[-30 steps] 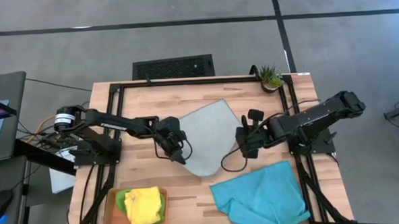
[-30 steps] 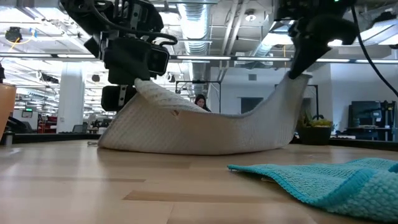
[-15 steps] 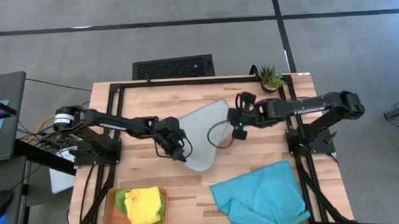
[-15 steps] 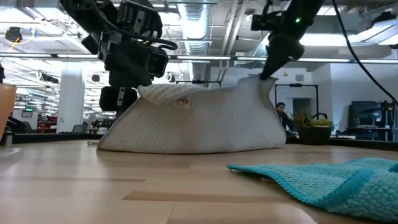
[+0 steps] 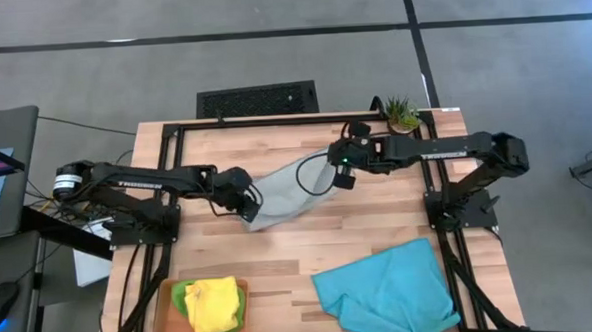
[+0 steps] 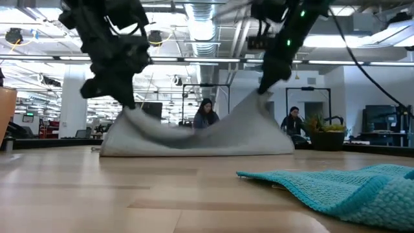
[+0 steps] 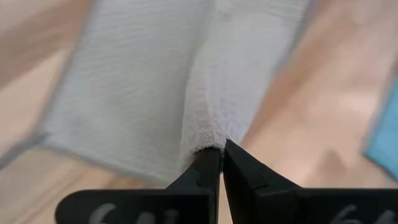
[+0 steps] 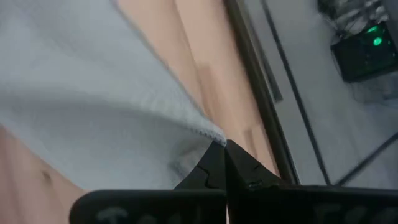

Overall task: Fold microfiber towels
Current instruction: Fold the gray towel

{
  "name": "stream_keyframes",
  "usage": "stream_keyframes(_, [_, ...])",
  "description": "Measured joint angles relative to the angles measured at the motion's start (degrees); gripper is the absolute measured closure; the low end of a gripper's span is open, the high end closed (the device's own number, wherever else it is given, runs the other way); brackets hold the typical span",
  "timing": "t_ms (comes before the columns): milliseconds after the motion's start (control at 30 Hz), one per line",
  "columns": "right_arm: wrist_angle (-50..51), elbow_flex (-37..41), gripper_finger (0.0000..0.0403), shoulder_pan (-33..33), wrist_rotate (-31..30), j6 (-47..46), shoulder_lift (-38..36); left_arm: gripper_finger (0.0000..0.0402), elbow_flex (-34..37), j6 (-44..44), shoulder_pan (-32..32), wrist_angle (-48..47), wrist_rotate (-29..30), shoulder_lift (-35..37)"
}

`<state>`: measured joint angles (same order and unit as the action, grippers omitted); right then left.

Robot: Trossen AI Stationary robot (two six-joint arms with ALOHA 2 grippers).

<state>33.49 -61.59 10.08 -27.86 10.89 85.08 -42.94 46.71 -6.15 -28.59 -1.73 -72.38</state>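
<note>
Light grey towel [image 5: 282,192] lies in the upper middle of the high view on the wooden table [image 5: 379,222], pulled out long between the two arms and sagging in the middle. Left gripper [image 5: 243,200] sits at the towel's lower left end; in the left wrist view its fingers [image 7: 208,169] are pressed together on a pinch of the grey cloth. Right gripper [image 5: 338,162] sits at the towel's upper right end, near the small potted plant [image 5: 401,113] at the table's top edge; in the right wrist view its fingers [image 8: 219,163] are clamped on a corner of the same towel. In the low view both held ends stand raised, the cloth between them dipping to the table. Turquoise towel [image 5: 387,292] lies crumpled at the lower right of the high view. Yellow towel [image 5: 214,305] rests on the green towel [image 5: 184,296], both on the orange tray [image 5: 164,317] at the lower left.
</note>
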Motion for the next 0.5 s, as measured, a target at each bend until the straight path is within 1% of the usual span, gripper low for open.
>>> stream_keyframes(133, [-4.0, -0.1, 0.0397, 1.5, -0.2, 4.2, 4.1, 0.0401, 0.1, 1.8, 0.0, -5.8, 4.8, -0.3])
stream_keyframes(200, [-4.1, 0.1, 0.0397, 2.4, -0.4, 4.7, 5.5, 0.0401, 0.1, 2.0, 0.0, -5.6, 5.6, -1.0])
stream_keyframes(267, [-6.8, -0.2, 0.0397, 3.1, -0.5, 5.5, 7.1, 0.0401, 0.1, 1.6, 0.0, -5.4, 5.6, -0.8])
stream_keyframes(333, [-6.1, 0.1, 0.0397, 4.1, -0.6, 5.7, 7.2, 0.0401, 0.1, 1.3, 0.0, -4.7, 5.8, -0.8])
stream_keyframes(400, [-8.3, -0.2, 0.0397, 4.9, -0.7, 6.1, 8.0, 0.0401, 0.1, 1.3, 0.0, -5.2, 7.0, -0.8])
stream_keyframes(500, [-8.5, 0.1, 0.0397, 5.9, -0.6, 6.3, 8.4, 0.0401, 0.1, 1.9, -0.1, -5.9, 8.7, -0.8])
